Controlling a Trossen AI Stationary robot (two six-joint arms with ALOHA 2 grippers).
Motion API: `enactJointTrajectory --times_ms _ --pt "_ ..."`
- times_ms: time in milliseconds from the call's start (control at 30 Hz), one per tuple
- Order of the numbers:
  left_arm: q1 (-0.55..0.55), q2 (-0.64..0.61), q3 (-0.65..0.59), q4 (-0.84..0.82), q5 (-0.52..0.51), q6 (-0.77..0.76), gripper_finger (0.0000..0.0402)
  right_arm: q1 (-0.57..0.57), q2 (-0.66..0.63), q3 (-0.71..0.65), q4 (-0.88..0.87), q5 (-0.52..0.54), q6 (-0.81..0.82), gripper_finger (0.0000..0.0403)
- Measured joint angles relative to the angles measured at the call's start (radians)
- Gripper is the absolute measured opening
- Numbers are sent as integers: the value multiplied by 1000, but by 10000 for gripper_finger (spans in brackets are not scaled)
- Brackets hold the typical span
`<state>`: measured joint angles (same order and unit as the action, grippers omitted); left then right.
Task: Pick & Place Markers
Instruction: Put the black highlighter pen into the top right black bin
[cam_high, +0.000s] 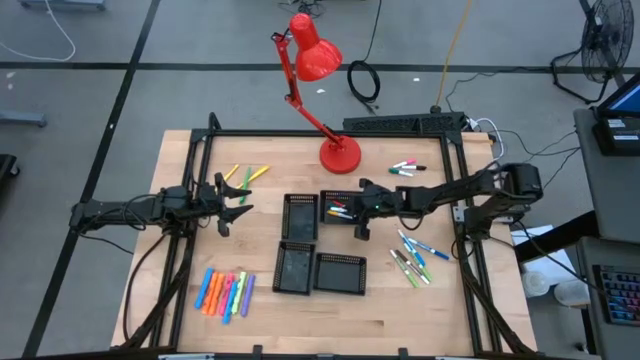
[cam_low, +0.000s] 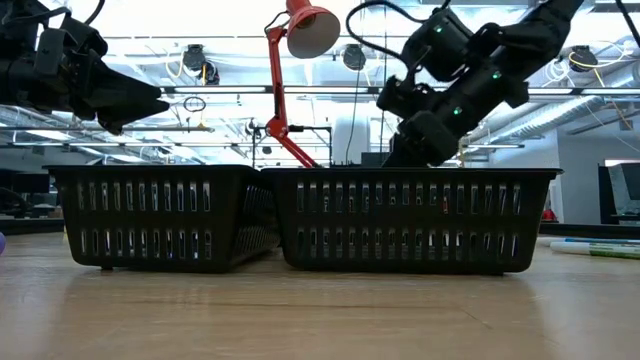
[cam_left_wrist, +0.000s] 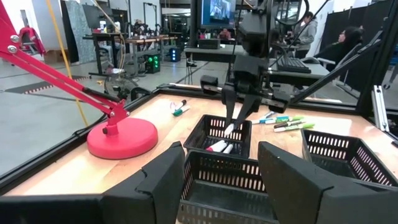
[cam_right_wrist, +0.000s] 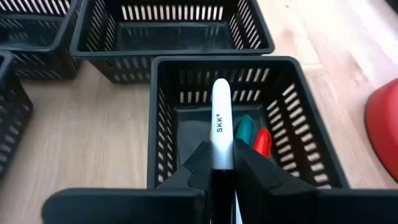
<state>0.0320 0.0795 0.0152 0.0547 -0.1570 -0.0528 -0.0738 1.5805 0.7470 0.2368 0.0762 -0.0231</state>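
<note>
Grey concrete floor (cam_high: 180, 60) around wooden table (cam_high: 300, 310); red desk lamp (cam_high: 318, 60); floor fan (cam_high: 608, 40); seated people (cam_left_wrist: 348, 40) at desks beyond.

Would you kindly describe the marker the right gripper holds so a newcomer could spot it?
Start at the red lamp; the tray nearest its base lies below the right gripper. The white marker stands in its fingers, unlike the capped ones lying inside.

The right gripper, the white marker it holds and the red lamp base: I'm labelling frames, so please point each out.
right gripper (cam_right_wrist: 222, 163): right wrist view, midway between its fingertips.
white marker (cam_right_wrist: 221, 118): right wrist view, on its white barrel by the printed letters.
red lamp base (cam_left_wrist: 122, 137): left wrist view, on the round base's top.
</note>
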Motion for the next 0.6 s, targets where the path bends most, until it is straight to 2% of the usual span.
enactJointTrajectory --times_ms 467,600 --pt "0 0 0 1 0 0 209 0 -1 0 -4 -2 -8 32" --pt "0 0 0 1 0 0 209 0 -1 0 -2 0 -4 46"
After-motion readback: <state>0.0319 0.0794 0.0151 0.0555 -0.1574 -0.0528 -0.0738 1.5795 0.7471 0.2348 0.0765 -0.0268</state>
